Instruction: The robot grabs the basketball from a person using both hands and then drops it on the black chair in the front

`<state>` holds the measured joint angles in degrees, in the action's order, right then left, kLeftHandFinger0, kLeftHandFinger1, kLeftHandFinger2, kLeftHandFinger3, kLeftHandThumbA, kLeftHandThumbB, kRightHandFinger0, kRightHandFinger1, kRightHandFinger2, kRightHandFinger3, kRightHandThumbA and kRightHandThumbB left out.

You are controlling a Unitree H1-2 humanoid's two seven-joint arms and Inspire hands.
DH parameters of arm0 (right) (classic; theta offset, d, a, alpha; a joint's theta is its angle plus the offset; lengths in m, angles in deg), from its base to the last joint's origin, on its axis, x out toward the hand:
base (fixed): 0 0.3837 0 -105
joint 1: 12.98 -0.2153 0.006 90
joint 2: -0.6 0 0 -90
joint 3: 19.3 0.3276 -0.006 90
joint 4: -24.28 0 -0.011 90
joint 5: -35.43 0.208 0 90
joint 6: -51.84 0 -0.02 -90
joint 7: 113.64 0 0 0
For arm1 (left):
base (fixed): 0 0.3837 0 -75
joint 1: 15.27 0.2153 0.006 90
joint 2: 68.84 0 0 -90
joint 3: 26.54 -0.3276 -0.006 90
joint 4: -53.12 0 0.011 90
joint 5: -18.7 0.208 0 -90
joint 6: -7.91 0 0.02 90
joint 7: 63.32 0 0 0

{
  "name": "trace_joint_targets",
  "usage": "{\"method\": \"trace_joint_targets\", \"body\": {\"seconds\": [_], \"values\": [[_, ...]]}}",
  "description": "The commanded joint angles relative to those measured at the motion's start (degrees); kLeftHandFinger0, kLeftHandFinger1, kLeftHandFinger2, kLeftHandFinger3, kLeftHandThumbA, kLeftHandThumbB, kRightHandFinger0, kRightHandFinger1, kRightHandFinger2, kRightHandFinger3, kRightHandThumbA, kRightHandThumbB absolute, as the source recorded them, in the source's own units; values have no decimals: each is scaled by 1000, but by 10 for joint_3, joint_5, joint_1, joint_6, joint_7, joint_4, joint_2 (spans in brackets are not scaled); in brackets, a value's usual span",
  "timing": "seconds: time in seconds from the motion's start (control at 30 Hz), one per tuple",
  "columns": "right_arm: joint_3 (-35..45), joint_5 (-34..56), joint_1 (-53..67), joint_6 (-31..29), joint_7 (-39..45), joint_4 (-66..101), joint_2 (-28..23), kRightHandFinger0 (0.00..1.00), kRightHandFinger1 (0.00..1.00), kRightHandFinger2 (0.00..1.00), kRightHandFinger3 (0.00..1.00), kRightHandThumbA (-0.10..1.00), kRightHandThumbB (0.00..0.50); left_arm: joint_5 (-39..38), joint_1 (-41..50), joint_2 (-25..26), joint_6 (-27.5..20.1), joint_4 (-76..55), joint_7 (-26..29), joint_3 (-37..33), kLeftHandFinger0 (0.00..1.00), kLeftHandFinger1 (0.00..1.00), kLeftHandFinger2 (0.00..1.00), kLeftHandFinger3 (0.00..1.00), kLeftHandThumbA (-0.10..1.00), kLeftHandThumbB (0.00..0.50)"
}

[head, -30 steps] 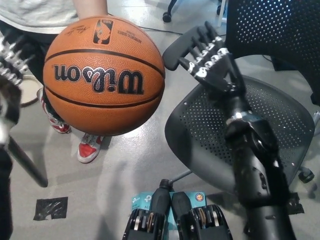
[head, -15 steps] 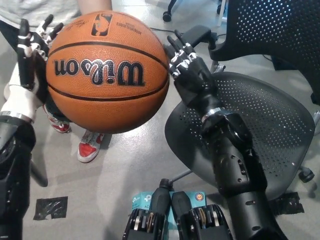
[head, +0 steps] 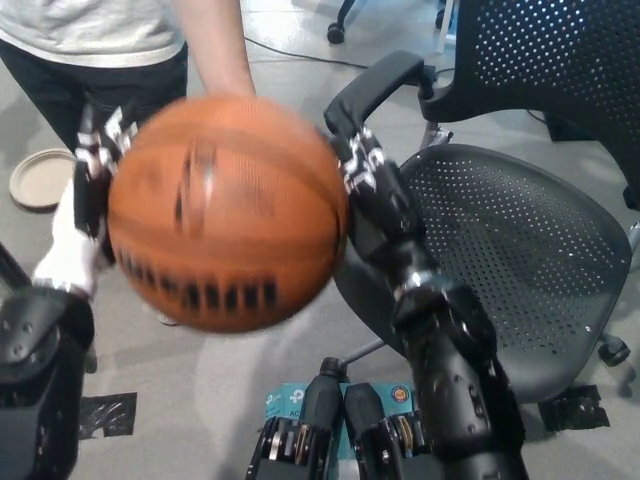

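The orange basketball [head: 225,210] is blurred in the middle left of the head view, held up above the floor. My white left hand [head: 88,195] presses flat against its left side. My black right hand [head: 368,185] presses against its right side, fingers spread along the ball. A person's forearm [head: 215,50] reaches down to the top of the ball; the person's hand is hidden behind it. The black mesh chair [head: 520,260] stands just right of the ball, its seat beneath my right arm.
The chair's armrest [head: 375,85] rises close behind my right hand, and its backrest [head: 560,60] fills the top right. The person stands at the top left. A round tan disc [head: 40,178] and a patch of black tape [head: 105,415] lie on the grey floor.
The ball has come lower and closer and is spinning, its lettering smeared. Both hands have closed in onto its sides. The person's arm now shows above the ball.
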<state>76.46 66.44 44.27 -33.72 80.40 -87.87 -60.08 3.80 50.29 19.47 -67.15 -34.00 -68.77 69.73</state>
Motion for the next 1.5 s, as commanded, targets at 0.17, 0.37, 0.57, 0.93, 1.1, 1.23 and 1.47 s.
{"method": "trace_joint_targets", "body": {"seconds": [0.17,0.37,0.57,0.93,1.1,1.23,1.47], "values": [[-28,23,26,8,19,106,48,1000,1000,1000,1000,1000,441,4,21,-31,-27,-45,-21,-27,1000,1000,1000,1000,1000,201],[-55,-6,42,-29,-38,150,74,1000,1000,1000,1000,1000,426,64,46,-96,-22,-96,22,-77,1000,1000,1000,1000,1000,233],[-110,-125,49,-105,-119,137,74,1000,1000,1000,1000,1000,335,131,55,-149,-38,-121,49,-141,1000,1000,1000,1000,1000,237],[-103,-187,2,-124,-217,134,74,1000,1000,1000,1000,1000,206,84,13,-245,46,-142,96,-131,1000,1000,1000,1000,1000,141],[-103,-197,-24,-72,-271,168,74,1000,1000,1000,1000,1000,134,91,-12,-258,79,-161,123,-126,1000,1000,1000,1000,1000,137],[-92,-182,-50,-50,-282,186,74,1000,1000,1000,1000,1000,103,102,-40,-268,101,-169,145,-121,1000,1000,1000,1000,1000,153],[-39,-141,-130,-36,-301,186,63,1000,1000,1000,1000,1000,116,112,-129,-281,120,-145,169,-112,1000,1000,1000,1000,1000,134]]}}
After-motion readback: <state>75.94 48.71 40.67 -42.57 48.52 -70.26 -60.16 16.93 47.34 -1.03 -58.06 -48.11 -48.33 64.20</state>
